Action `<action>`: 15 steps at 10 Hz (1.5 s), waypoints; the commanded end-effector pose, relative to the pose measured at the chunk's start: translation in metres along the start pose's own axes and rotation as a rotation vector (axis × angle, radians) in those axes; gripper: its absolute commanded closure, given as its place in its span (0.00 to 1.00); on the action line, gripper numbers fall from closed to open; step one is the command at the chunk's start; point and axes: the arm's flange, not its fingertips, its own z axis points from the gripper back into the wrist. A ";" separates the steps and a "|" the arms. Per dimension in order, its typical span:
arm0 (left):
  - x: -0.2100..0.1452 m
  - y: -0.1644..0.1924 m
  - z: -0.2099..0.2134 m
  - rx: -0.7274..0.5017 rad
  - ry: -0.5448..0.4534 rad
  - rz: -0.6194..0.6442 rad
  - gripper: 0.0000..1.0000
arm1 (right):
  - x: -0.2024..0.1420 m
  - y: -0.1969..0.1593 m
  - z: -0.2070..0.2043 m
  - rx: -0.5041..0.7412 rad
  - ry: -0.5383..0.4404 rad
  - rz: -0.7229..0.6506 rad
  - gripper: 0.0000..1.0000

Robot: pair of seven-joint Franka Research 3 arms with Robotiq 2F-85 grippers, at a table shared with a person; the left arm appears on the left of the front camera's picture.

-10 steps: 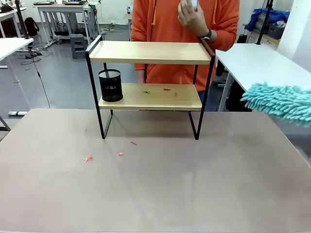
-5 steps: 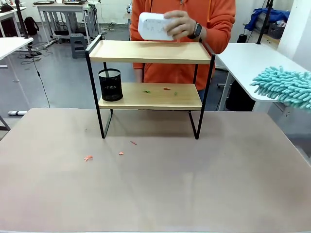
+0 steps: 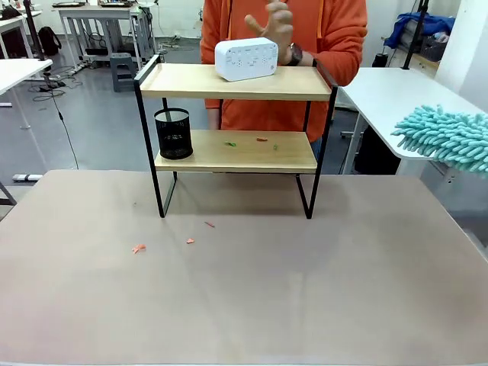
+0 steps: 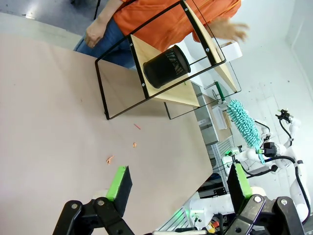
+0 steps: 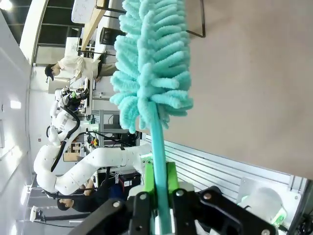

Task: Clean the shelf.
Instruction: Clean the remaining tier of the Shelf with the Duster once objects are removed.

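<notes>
**Counter** [image 3: 305,305]: tan top, recorded beneath and ahead of the left gripper [image 4: 179,179], whose green-padded fingers were spread wide with nothing between them.

**Shelf** [image 3: 236,82]: two wood boards in a black frame, stood on the counter well ahead of the left gripper and well apart from the right gripper [image 5: 160,175].

**Person** [image 3: 339,30]: orange top, seen behind the shelf, one hand [image 3: 276,27] raised above the top board.

**Duster** [image 3: 446,141]: teal and fluffy. The handle was clamped between the right gripper's pads, and the head projected beyond its fingertips.

**White box** [image 3: 246,59]: set on the top board, just beside the hand.

**Mesh cup** [image 3: 174,134]: black, stood on the lower board.

**Scraps** [image 3: 261,139]: small bits noted on the lower board. More bits [image 3: 139,248] were strewn on the counter between shelf and left gripper.
</notes>
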 end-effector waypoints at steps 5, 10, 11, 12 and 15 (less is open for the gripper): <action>0.000 -0.001 -0.003 -0.019 -0.018 -0.020 0.00 | 0.001 0.002 0.003 0.006 -0.001 0.009 0.88; 0.000 -0.001 -0.003 -0.019 -0.018 -0.020 0.00 | 0.000 0.000 0.000 0.000 0.000 0.000 0.88; 0.000 -0.001 -0.003 -0.019 -0.018 -0.020 0.00 | -0.001 0.011 -0.011 -0.019 0.035 0.026 0.88; 0.000 -0.001 -0.003 -0.019 -0.018 -0.020 0.00 | -0.004 0.028 -0.022 -0.046 0.047 0.058 0.88; 0.000 -0.001 -0.003 -0.019 -0.018 -0.020 0.00 | -0.040 0.082 -0.059 -0.102 0.166 0.163 0.88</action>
